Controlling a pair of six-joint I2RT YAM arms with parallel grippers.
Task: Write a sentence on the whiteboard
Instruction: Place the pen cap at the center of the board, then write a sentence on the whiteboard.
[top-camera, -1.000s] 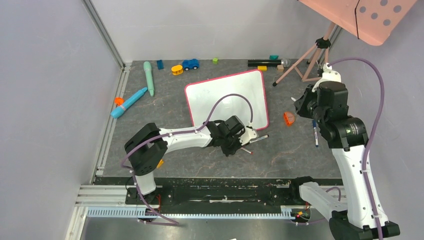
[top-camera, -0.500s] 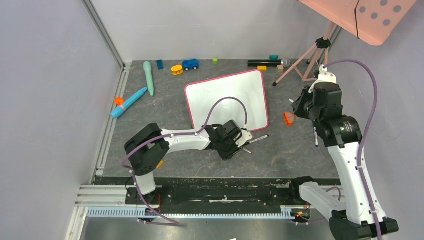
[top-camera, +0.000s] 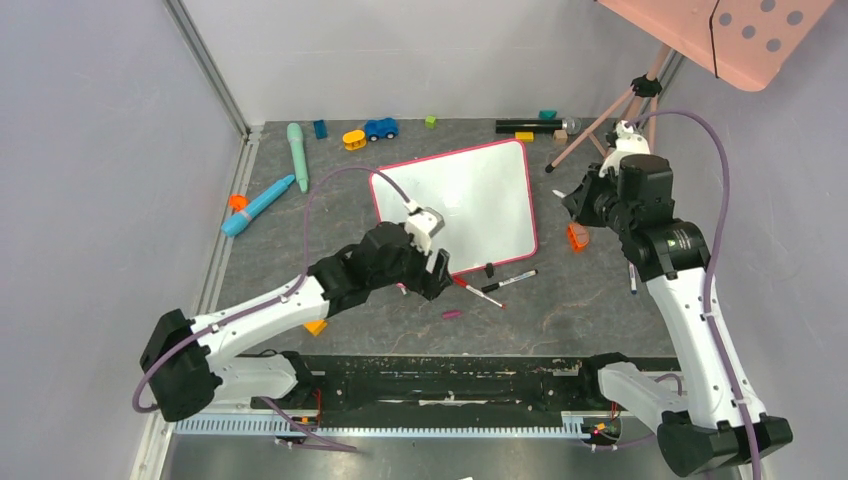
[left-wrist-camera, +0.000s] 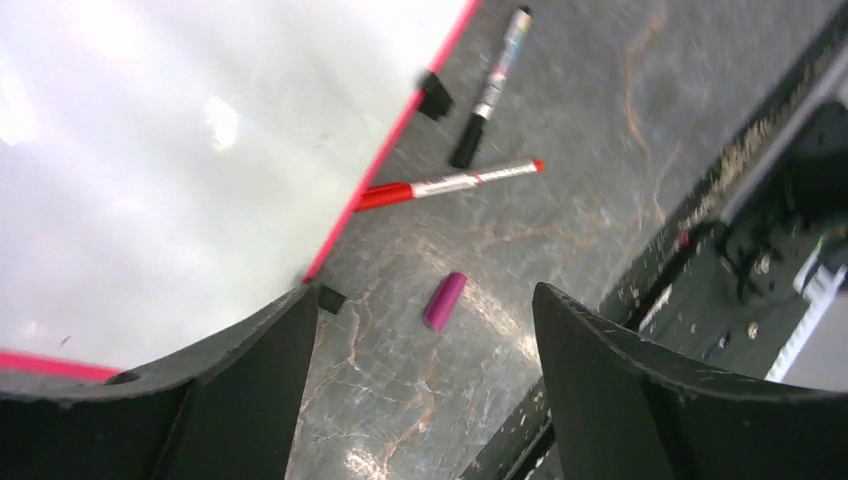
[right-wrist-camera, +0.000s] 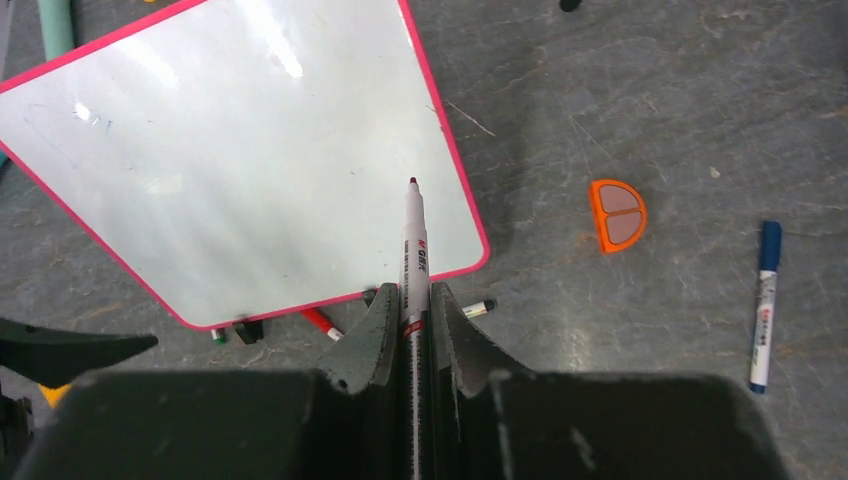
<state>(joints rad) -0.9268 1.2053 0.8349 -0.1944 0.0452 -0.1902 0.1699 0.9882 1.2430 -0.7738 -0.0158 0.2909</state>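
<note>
The whiteboard (right-wrist-camera: 230, 170) lies flat on the worktop (right-wrist-camera: 620, 90), ahead of and below the right end effector (right-wrist-camera: 412, 300), and no sentence shows on it yet. That end effector is clenched on an uncapped marker (right-wrist-camera: 414, 240), whose tip points forward over the board corner nearest it. I would carry the tip to the farther left area, lower it until it just touches, then write with light pressure. The left end effector (left-wrist-camera: 420, 300) hangs released and empty, with the board's edge under its left finger and a purple cap (left-wrist-camera: 444, 300) below; it could steady the board.

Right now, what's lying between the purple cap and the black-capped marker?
The red marker lies crosswise between the purple cap and the black-capped marker, one end by the whiteboard frame. The left wrist view shows it best.
</note>
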